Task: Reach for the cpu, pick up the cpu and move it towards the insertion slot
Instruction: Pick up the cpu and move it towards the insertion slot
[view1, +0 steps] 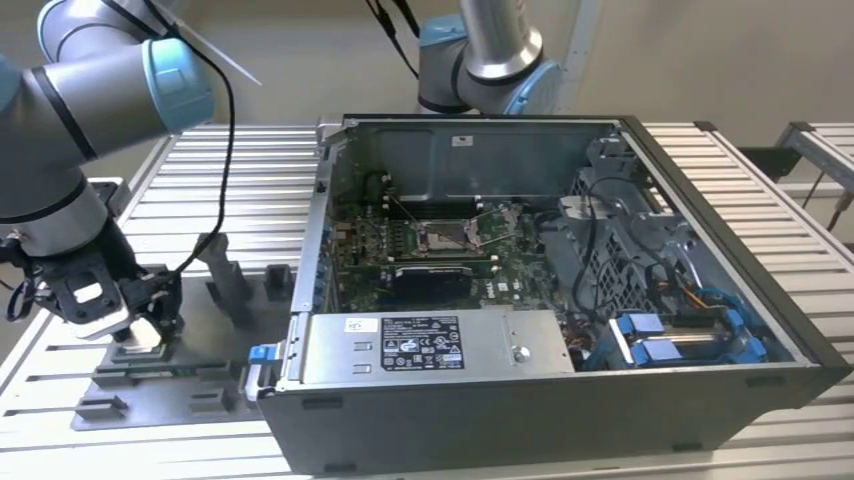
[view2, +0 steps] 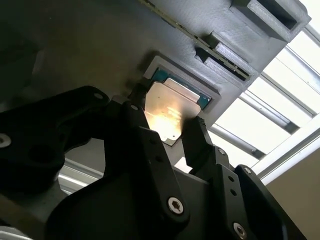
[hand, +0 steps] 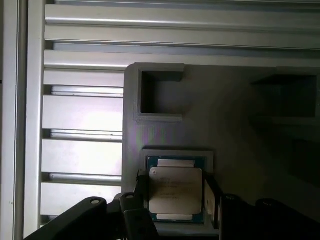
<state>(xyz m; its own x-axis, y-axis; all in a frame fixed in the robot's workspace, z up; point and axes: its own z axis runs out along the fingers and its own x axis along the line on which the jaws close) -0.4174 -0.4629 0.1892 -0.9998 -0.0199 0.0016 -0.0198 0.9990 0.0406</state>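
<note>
Jaws straddle the cpu (hand: 175, 192), one at each of two opposite edges; whether they pinch it or stand just clear, I cannot tell. In both wrist views the cpu lies flat, pale face up, seated in a square recess of the grey fixture plate (hand: 235, 115). To the exterior view's left of the computer case (view1: 561, 400), the arm (view1: 67, 110) hangs over that plate on the slatted desk (view1: 254, 160). Inside the case, well apart from the cpu, sits the insertion slot (view1: 441, 237).
</note>
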